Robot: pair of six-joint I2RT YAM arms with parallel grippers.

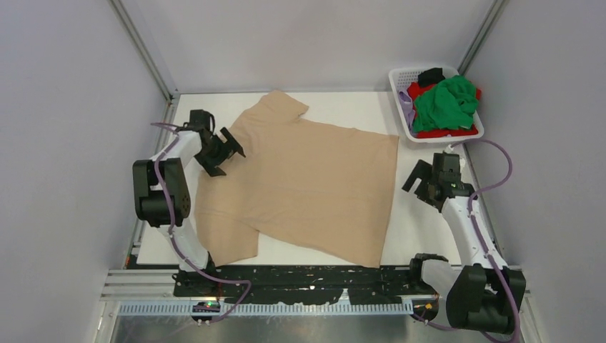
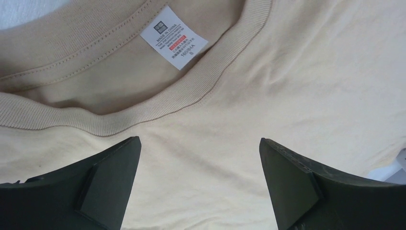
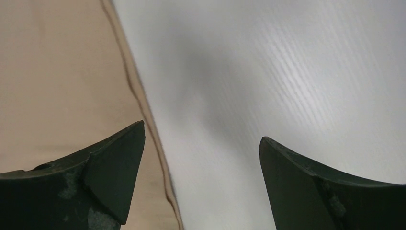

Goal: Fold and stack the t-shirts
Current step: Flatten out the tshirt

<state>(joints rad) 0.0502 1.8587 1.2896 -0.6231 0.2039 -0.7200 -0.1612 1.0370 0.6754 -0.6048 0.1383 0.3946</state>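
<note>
My left gripper [image 1: 223, 152] hangs released and empty just over the collar [image 2: 158, 103] of the beige t-shirt [image 1: 307, 186] spread flat on the white table [image 1: 421, 236], my right gripper [image 1: 420, 182] likewise released above its right hem [image 3: 143, 105], the green t-shirt [image 1: 446, 103] topping the white basket [image 1: 400, 75] far right

White arm links [image 1: 464, 218], black joints [image 1: 150, 189], lilac cables [image 1: 509, 168] and dark wedge-shaped fingers [image 2: 105, 187].

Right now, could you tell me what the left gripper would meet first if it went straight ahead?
Probably the beige shirt, just by its collar; the left gripper hangs open, height unclear.
</note>
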